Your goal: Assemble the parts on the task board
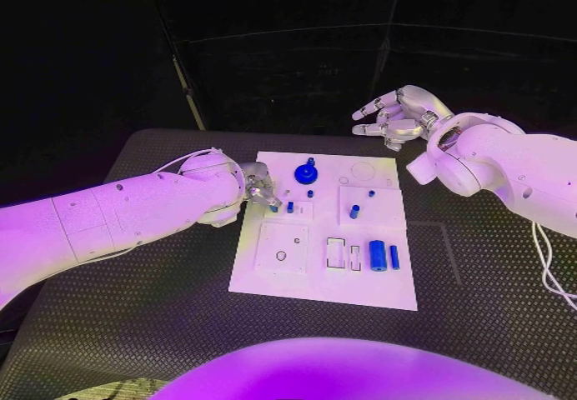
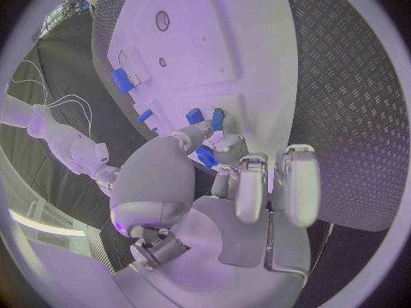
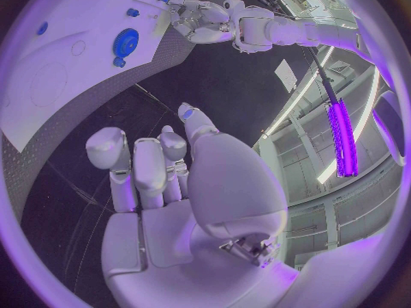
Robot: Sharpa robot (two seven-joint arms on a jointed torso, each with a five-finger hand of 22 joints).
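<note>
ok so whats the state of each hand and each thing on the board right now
left hand: fingertips on a small blue part at the board's left edge
right hand: empty, fingers apart, raised beyond the board
white board: flat on the table
blue gear: seated on the board
blue cylinder: lying flat

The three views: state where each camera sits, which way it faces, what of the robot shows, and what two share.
Head view: on the robot's head, looking down at the board; both arms enter, left hand at the board's left edge, right hand raised beyond its far end.
Left wrist view: behind the left hand, facing the board.
Right wrist view: behind the right hand, facing the board and the left hand.
Shared: head and right wrist views both show the gear.
</note>
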